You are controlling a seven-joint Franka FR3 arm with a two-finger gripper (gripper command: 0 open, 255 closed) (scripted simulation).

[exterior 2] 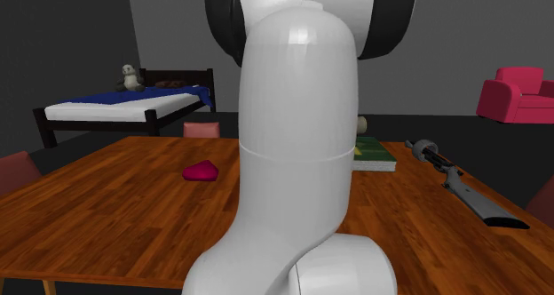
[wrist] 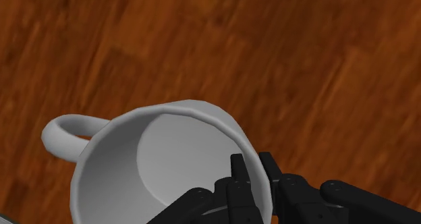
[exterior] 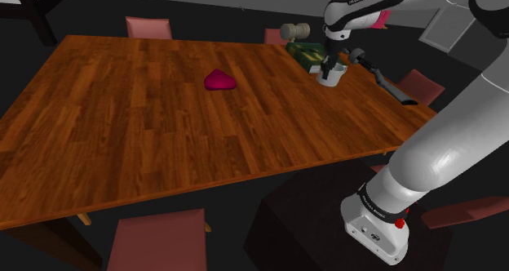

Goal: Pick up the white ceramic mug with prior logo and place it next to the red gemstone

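Observation:
A white mug (exterior: 331, 77) stands near the table's far right side in the shoulder view, under the arm's hand. My gripper (exterior: 329, 65) comes down on it from above. In the wrist view the gripper (wrist: 254, 166) is shut on the mug (wrist: 155, 163), with one finger inside the rim and the other outside, opposite the handle (wrist: 62, 136). Whether the mug rests on the wood or hangs just above it I cannot tell. The red gemstone (exterior: 219, 81) lies near the table's middle, well off to the shoulder view's left of the mug, and shows as a magenta lump (exterior 2: 201, 171).
A green book (exterior: 308, 56) lies just behind the mug, a grey roll (exterior: 295, 31) beyond it. A long dark gun-like object (exterior 2: 463, 185) lies along the table's right edge. Pink chairs (exterior: 157, 238) ring the wooden table (exterior: 122, 131). A bed (exterior 2: 124, 107) stands far back.

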